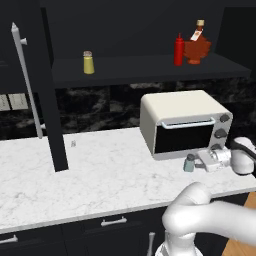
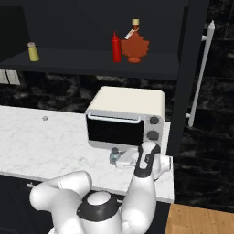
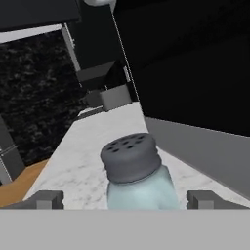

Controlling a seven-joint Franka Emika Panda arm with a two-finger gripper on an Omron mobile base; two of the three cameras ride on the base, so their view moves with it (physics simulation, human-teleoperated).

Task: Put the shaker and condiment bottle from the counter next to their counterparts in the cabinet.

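The pale blue-grey shaker (image 3: 136,171) with its grey cap stands upright on the white marble counter (image 1: 100,175), right in front of the toaster oven. My gripper (image 3: 126,200) is open and level with it, one fingertip (image 3: 46,199) on each side, not touching. From the base views, the shaker (image 1: 189,163) (image 2: 114,155) sits just off my gripper (image 1: 199,162) (image 2: 120,159). On the black cabinet shelf (image 1: 140,67), the red squeeze bottle (image 1: 178,50) (image 2: 116,47) stands right beside the brown bottle (image 1: 196,47) (image 2: 135,45). The yellow shaker (image 1: 88,62) (image 2: 33,51) stands alone further left.
A cream toaster oven (image 1: 185,122) (image 2: 125,119) sits on the counter directly behind the shaker. The open cabinet door with its silver bar handle (image 1: 25,80) hangs over the counter's left part; another door and handle (image 2: 201,73) stand at the right, near the counter's end.
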